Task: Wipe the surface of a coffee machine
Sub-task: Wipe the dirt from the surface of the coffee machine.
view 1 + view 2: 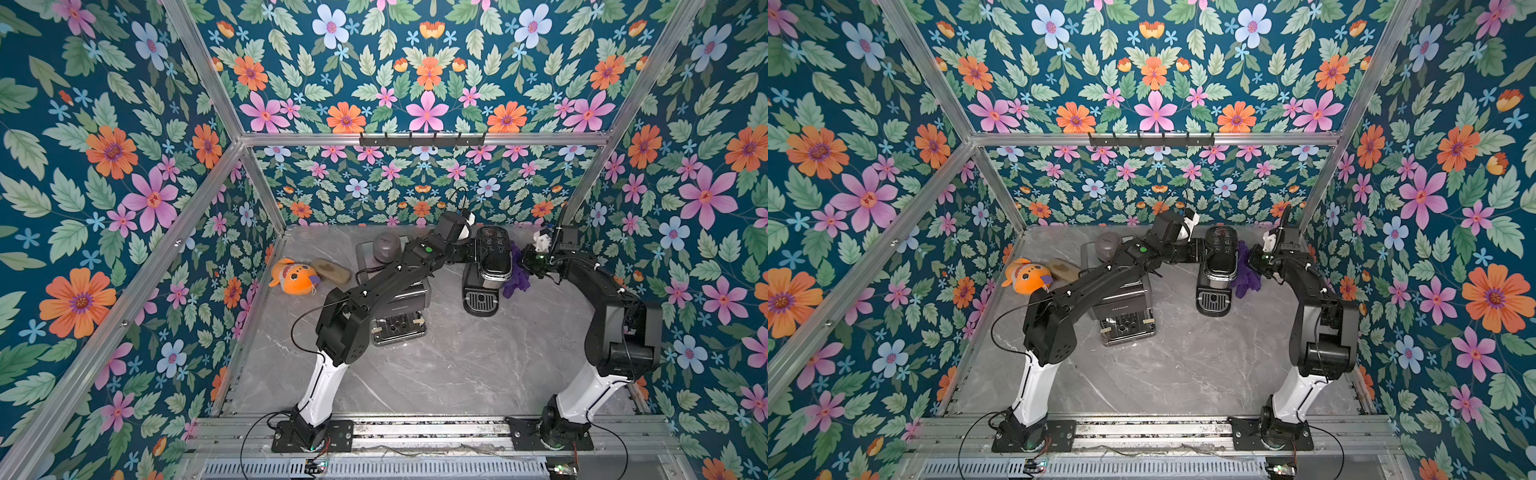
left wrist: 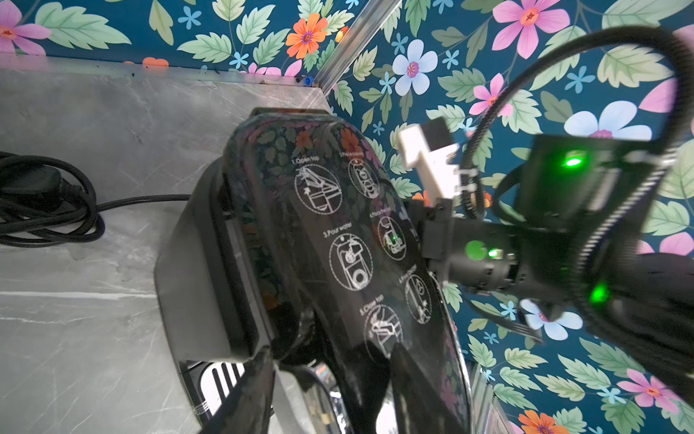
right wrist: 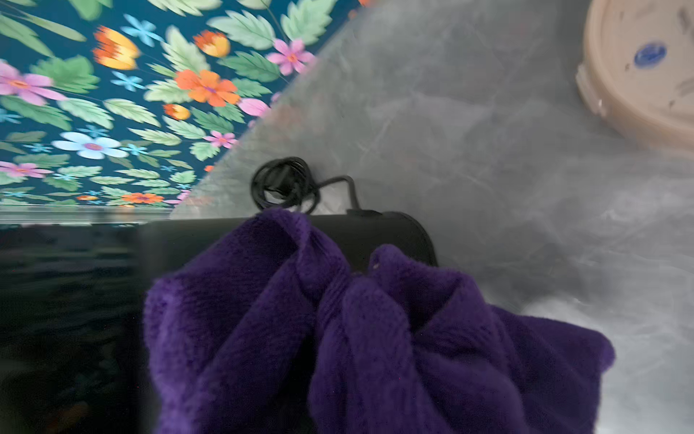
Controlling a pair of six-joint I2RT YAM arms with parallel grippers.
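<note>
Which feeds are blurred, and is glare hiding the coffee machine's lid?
Right wrist view: motion-smeared, purple cloth fills the foreground. Left wrist view: coffee machine lid mirrors the wallpaper, icons readable; right arm blurred. Both top views: sharp, evenly lit.

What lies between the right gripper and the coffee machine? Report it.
The purple cloth: bunched in the right gripper and pressed against the coffee machine at its side. Both top views and the right wrist view show it.

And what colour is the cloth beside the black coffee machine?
Deep purple fleecy cloth; the right wrist view shows it best.
</note>
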